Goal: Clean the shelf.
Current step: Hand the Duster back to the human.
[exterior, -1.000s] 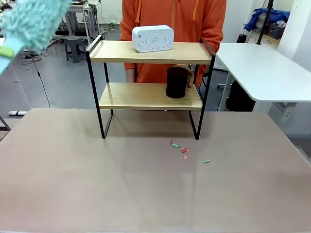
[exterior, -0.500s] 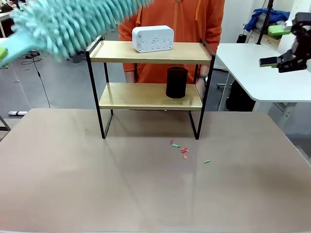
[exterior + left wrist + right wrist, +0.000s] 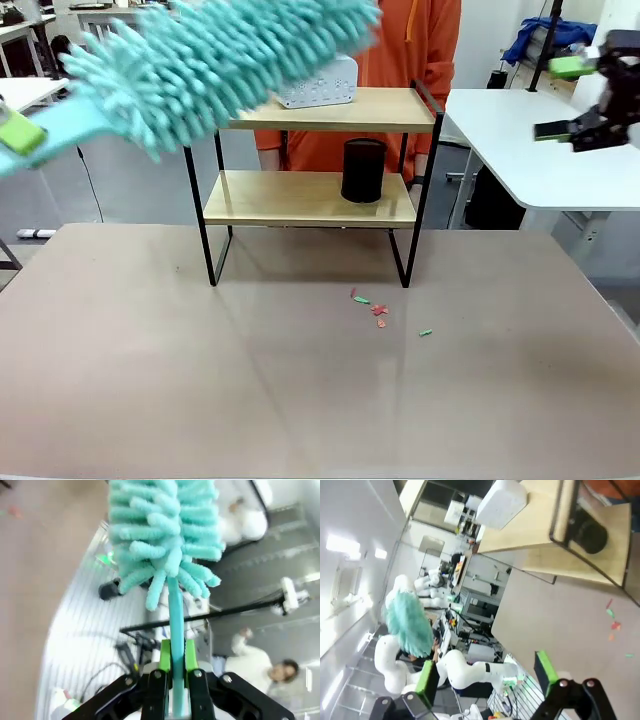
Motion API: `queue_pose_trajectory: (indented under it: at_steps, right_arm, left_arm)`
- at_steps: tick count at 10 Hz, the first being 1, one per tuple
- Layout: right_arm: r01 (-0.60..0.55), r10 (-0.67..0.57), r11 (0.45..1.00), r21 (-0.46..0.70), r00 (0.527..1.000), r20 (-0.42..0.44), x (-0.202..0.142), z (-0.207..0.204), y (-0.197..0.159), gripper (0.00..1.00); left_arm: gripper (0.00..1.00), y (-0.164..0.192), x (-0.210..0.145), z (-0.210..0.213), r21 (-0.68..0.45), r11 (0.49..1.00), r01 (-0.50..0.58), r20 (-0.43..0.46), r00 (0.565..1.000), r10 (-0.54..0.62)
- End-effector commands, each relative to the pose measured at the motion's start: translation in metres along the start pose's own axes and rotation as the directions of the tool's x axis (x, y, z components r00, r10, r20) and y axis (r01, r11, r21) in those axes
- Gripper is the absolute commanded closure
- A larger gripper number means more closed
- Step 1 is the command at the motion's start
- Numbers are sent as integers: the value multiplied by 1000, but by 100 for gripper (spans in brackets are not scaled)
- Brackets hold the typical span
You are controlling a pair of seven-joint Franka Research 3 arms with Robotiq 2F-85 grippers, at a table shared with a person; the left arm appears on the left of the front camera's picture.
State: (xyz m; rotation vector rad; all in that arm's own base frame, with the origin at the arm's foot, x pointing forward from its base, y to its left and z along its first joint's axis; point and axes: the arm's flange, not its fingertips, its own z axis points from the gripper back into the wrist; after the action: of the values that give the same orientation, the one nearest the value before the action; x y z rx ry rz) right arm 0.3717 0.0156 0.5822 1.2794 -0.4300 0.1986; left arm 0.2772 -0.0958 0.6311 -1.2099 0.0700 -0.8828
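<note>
The shelf [image 3: 330, 110] stands at the table's far side, two light wooden boards in a black frame. A white box [image 3: 335, 88] sits on its top board and a black cylinder [image 3: 363, 170] on the lower one. My left gripper [image 3: 18, 132] at the left edge is shut on the handle of a fluffy teal duster [image 3: 220, 65], whose head hangs over the shelf's top left corner and hides part of the box. In the left wrist view the green pads [image 3: 164, 655] clamp the duster handle [image 3: 176, 630]. My right gripper [image 3: 563, 97] hovers open at the upper right, nothing between its fingers [image 3: 427, 680].
A person in an orange top [image 3: 420, 40] stands behind the shelf. Small red and green scraps [image 3: 380, 310] lie on the brown table [image 3: 300, 400] in front of the shelf. A white side table [image 3: 540, 150] stands at the right.
The duster has swung right and now reaches over the shelf's top board. My right gripper came into view at the upper right. The person's hand left the black cylinder.
</note>
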Motion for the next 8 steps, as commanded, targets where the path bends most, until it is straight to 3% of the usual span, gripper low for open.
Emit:
queue_pose_trajectory:
  at_steps: [1, 3, 5, 6, 8]
  right_arm:
    - [-34, 37, 999, 34, 995, -94, 31, -28, 15, 0]
    - [-11, 34, 994, 109, 976, -214, 31, -53, 29, 0]
    - [52, -30, 996, 76, 962, -270, 28, -78, 41, 0]
    - [60, -34, 996, 66, 941, -337, 21, -89, 47, 0]
    - [52, -13, 997, 58, 844, -536, 1, -105, 51, 0]
  left_arm:
    - [88, 10, 42, -7, -121, 993, 7, -218, 975, -33]
    - [88, 25, 63, -36, -136, 990, -38, -345, 939, -12]
    - [88, 38, 83, -51, -111, 992, -60, -477, 879, 0]
    - [88, 45, 93, -56, -126, 990, -62, -497, 867, -9]
    - [88, 54, 111, -61, -151, 987, -53, -495, 868, -29]
